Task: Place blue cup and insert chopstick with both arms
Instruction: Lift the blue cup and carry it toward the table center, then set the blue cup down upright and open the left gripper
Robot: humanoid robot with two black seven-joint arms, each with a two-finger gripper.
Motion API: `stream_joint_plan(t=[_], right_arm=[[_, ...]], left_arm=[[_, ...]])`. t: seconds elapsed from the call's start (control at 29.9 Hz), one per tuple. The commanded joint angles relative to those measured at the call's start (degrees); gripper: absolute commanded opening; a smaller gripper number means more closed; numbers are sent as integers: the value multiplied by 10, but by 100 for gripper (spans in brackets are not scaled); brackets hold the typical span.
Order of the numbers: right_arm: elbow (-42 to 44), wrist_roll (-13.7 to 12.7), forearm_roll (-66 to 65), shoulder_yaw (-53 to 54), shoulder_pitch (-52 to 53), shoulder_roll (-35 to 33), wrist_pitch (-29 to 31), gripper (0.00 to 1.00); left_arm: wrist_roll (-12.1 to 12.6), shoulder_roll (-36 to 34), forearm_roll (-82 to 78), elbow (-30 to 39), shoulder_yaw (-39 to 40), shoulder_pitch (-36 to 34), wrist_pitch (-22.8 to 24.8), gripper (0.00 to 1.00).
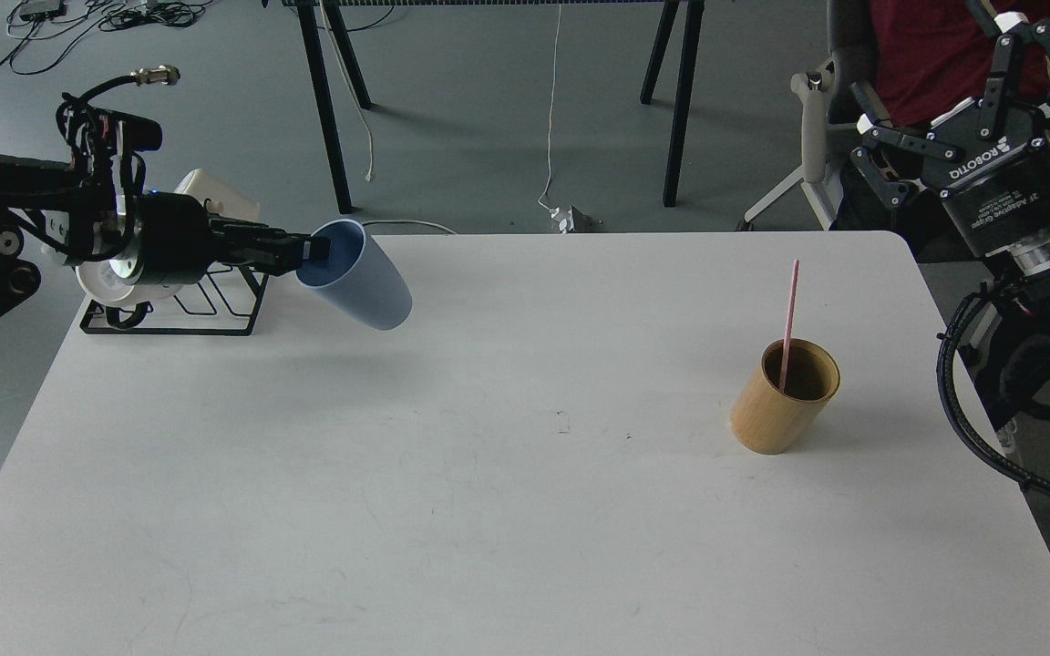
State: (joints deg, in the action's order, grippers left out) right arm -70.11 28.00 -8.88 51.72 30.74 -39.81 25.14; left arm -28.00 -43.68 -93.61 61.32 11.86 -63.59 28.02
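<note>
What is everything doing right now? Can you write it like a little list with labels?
blue cup: tilted, held off the table by its rim
left claw: shut on the blue cup's rim
right claw: open, raised, holding nothing
chopstick: pink, standing in the wooden cylinder
wooden cylinder: on the table's right side
table: white
wire rack: black, behind the left claw

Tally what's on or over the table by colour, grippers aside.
Blue: 1, cup
Pink: 1, chopstick
Tan: 1, wooden cylinder
Black: 1, wire rack
White: at least 1, mug on the rack, partly hidden
Total: 5
</note>
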Motion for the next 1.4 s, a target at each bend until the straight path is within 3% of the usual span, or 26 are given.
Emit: stream_joint_plan(t=[0.0,0.13,0.37,1.17,1.37], right_arm=[[36,0,3,4,5,1,-12,95],[65,0,5,11,6,3,-28,95],[81,0,7,12,14,3,-34,95],[81,0,7,11,13,1,-34,95],[80,0,7,11,12,1,-33,95]], left_arm=[[0,109,-4,-70,-78,-66,0,5],[0,231,-5,-152,-169,-101,0,5],[0,351,-24,-248,-250,-97,0,5],[0,385,-23,-277,-267,-60,0,7],[0,381,-17,-277,-261,-62,0,14]])
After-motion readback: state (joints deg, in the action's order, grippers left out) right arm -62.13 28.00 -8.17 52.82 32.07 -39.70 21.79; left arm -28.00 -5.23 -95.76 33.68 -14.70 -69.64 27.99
